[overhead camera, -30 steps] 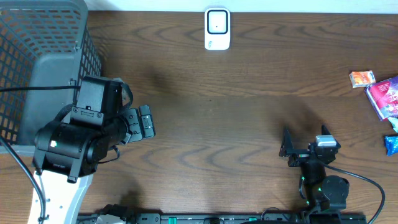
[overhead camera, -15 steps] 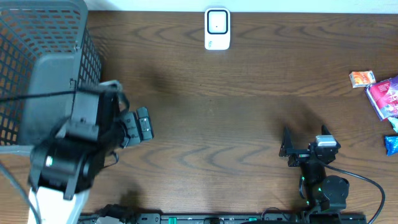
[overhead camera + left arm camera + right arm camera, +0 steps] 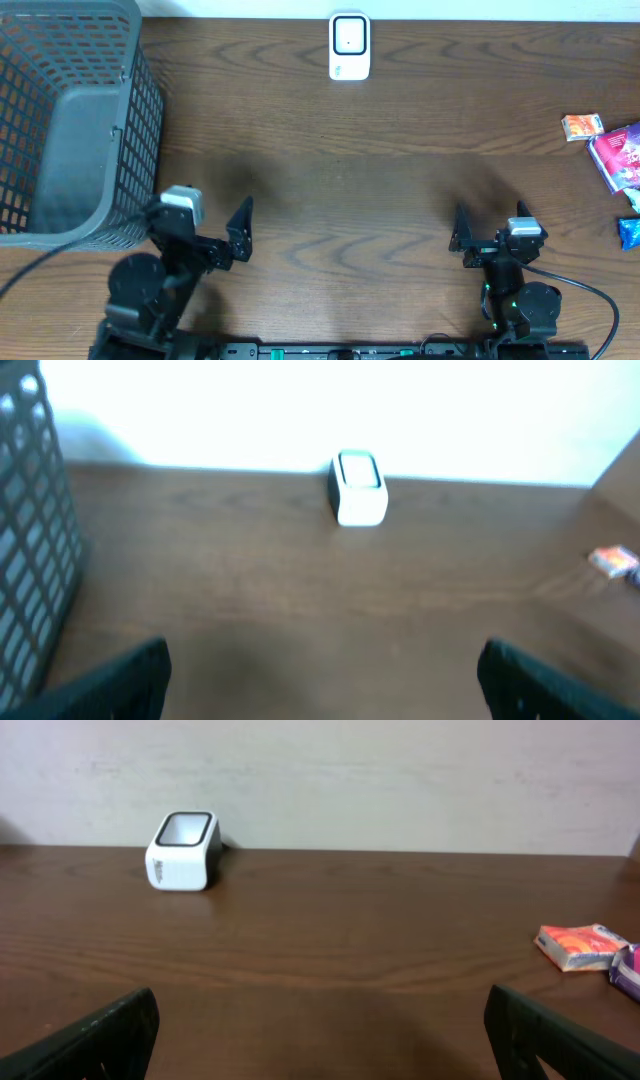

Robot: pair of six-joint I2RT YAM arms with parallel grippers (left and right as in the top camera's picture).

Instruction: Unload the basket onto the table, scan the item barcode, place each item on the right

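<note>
The white barcode scanner [image 3: 349,46] stands at the far middle edge of the table, and shows as well in the left wrist view [image 3: 358,488] and the right wrist view [image 3: 182,850]. Small packaged items lie at the far right: an orange box [image 3: 582,125] [image 3: 580,945], a purple packet [image 3: 622,155] and a blue packet [image 3: 630,232]. My left gripper [image 3: 210,225] [image 3: 322,680] is raised at the front left, open and empty. At the front right my right gripper [image 3: 490,235] [image 3: 320,1030] is also open and empty. Both grippers are far from the items.
A grey mesh basket [image 3: 60,120] fills the back left corner, just behind my left arm. The brown wooden table [image 3: 350,180] stretches between the two grippers and the scanner. A pale wall runs behind the table's far edge.
My left arm has turned beside the basket at the table's front left. The right arm has not moved. Both grippers stay open.
</note>
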